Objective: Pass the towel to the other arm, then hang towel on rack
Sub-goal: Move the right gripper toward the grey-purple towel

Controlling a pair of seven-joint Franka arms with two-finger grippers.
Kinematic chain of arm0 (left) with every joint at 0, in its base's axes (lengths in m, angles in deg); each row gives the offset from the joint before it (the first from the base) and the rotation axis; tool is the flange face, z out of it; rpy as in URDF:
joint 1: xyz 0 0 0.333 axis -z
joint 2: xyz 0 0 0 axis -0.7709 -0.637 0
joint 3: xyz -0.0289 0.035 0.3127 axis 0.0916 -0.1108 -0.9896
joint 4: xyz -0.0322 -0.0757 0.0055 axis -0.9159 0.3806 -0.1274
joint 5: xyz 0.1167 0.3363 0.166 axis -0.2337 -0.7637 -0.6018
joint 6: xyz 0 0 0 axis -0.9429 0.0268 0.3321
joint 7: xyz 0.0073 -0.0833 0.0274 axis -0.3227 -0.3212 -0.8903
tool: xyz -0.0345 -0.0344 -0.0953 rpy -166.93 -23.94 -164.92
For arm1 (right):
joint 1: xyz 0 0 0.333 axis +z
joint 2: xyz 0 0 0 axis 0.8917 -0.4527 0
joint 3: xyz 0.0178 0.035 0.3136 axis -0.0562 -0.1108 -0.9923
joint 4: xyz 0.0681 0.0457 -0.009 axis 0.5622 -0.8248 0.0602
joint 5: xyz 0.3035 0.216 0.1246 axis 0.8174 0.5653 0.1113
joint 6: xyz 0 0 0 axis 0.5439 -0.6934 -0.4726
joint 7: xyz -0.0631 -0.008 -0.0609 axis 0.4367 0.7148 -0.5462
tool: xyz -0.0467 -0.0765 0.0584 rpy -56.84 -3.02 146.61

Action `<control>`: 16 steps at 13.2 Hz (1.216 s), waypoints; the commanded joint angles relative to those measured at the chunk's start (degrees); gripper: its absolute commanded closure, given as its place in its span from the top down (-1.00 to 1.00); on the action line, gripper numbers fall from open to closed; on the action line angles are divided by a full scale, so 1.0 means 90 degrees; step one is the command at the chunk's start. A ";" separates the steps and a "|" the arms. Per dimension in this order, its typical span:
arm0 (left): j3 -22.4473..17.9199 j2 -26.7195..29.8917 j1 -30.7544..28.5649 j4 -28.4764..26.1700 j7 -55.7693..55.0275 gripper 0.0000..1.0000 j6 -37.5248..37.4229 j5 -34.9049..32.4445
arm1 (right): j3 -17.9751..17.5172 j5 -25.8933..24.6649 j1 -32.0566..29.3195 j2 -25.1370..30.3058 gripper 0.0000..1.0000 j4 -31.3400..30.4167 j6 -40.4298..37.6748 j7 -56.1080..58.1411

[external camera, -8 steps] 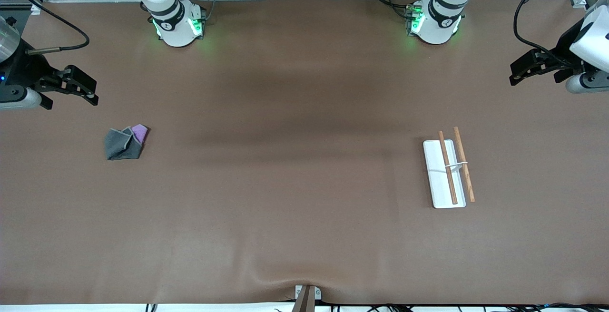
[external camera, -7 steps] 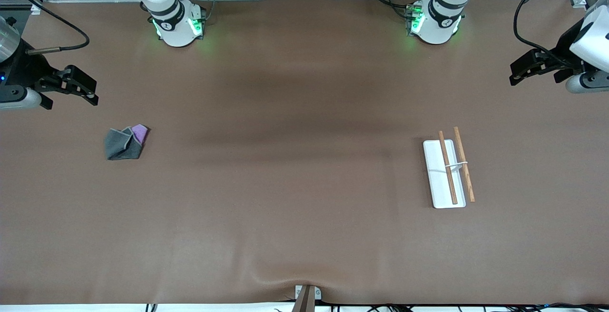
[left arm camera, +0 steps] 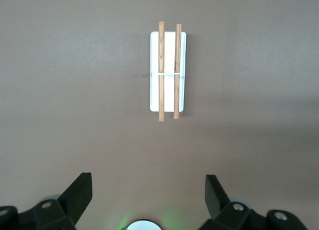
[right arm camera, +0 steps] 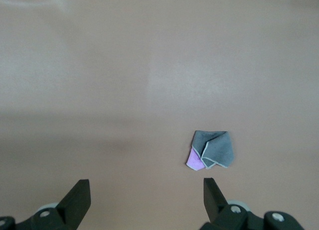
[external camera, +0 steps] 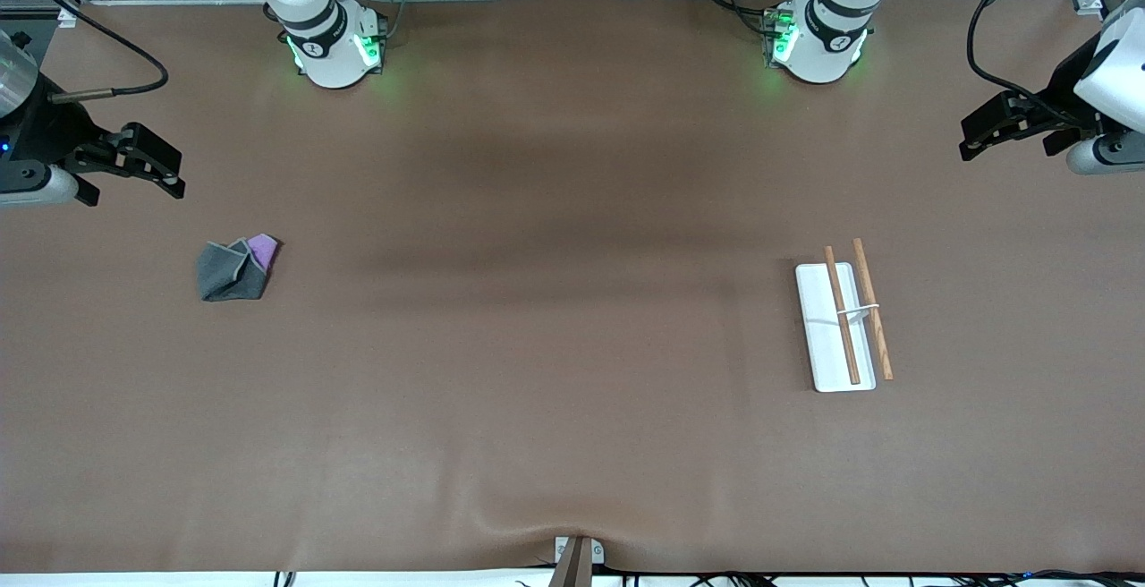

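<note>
The towel (external camera: 234, 268) lies crumpled on the brown table toward the right arm's end, mostly dark grey with a purple corner showing. In the right wrist view the towel (right arm camera: 213, 149) lies apart from the fingers. My right gripper (external camera: 170, 174) hovers open above the table, near the towel and touching nothing. The rack (external camera: 843, 322), a white base with two wooden rods, stands toward the left arm's end; the left wrist view looks down on the rack (left arm camera: 168, 70). My left gripper (external camera: 975, 135) hangs open and holds nothing. The wrist views confirm this for the left gripper (left arm camera: 148, 190) and the right gripper (right arm camera: 147, 192).
The two arm bases (external camera: 335, 46) (external camera: 818, 41) glow green along the table's farthest edge. A small bracket (external camera: 577, 556) sits at the nearest edge, where the table cover (external camera: 572, 211) ripples a little. A black cable (external camera: 116, 50) loops near the right gripper.
The left arm's hand has stayed where it was. The towel, the rack and the right gripper have stayed put.
</note>
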 commanded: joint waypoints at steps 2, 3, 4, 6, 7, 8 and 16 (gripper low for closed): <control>0.0011 0.0041 -0.0037 0.0024 0.0081 1.00 -0.0253 0.0065 | -0.0045 -0.0077 -0.0054 -0.0092 1.00 0.0150 -0.0093 -0.0075; 0.0011 0.0032 -0.0037 0.0024 0.0091 1.00 -0.0293 0.0056 | -0.0045 -0.0097 -0.0045 -0.0101 1.00 0.0140 -0.0093 -0.0104; 0.0011 0.0042 -0.0047 0.0024 0.0091 1.00 -0.0293 0.0056 | -0.0045 -0.0107 -0.0054 -0.0111 1.00 0.0120 -0.0093 -0.0094; 0.0021 0.0051 -0.0037 0.0024 0.0013 1.00 -0.0284 0.0046 | -0.0045 -0.0117 -0.0113 -0.0150 1.00 0.0110 -0.0093 -0.0084; 0.0031 0.0042 -0.0037 0.0024 0.0013 1.00 -0.0284 0.0046 | -0.0045 -0.0117 -0.0132 -0.0208 1.00 0.0110 -0.0093 -0.0065; 0.0031 0.0042 -0.0037 0.0014 0.0013 1.00 -0.0284 0.0046 | -0.0045 -0.0117 -0.0171 -0.0296 1.00 0.0110 -0.0093 -0.0094; 0.0031 0.0032 -0.0037 0.0004 0.0013 1.00 -0.0264 0.0046 | -0.0045 -0.0117 -0.0444 -0.1173 1.00 0.0130 -0.0015 -0.0094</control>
